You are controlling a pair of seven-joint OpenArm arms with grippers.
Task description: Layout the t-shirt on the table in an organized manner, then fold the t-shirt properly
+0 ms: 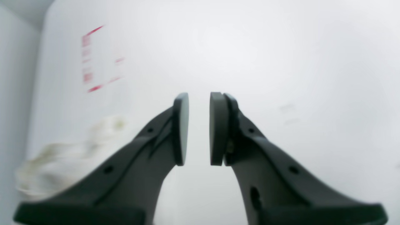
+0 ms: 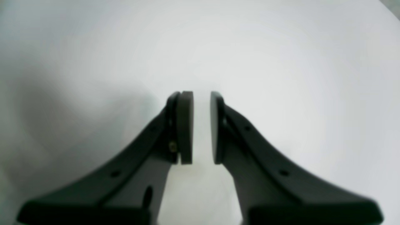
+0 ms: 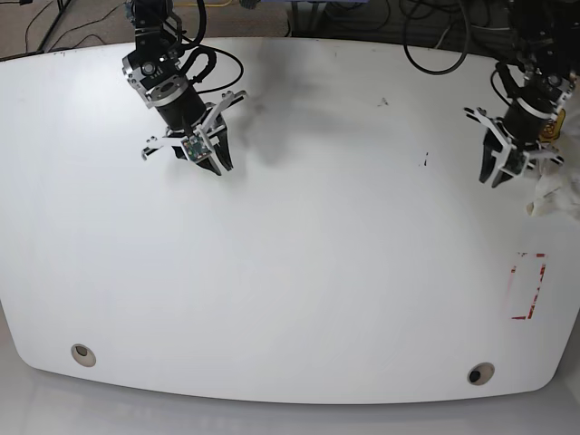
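Note:
The t-shirt (image 3: pixel 555 188) lies crumpled in a small white heap at the table's (image 3: pixel 317 263) right edge; a yellow print shows on it. In the left wrist view the t-shirt (image 1: pixel 59 156) is a blurred bundle at lower left. My left gripper (image 3: pixel 495 176) hangs just left of the heap, apart from it. Its pads (image 1: pixel 182 128) stand a narrow gap apart around nothing, so the left gripper (image 1: pixel 199 103) is only slightly open. My right gripper (image 3: pixel 214 164) is over the far left of the table, far from the shirt. The right gripper (image 2: pixel 201 103) is also slightly open and empty above bare tabletop.
A red-outlined rectangle mark (image 3: pixel 527 286) sits near the right edge, in front of the shirt, and shows blurred as the red mark (image 1: pixel 93 59) in the left wrist view. Two round grommet holes (image 3: pixel 82 354) (image 3: pixel 479 373) lie near the front edge. Cables hang behind the table.

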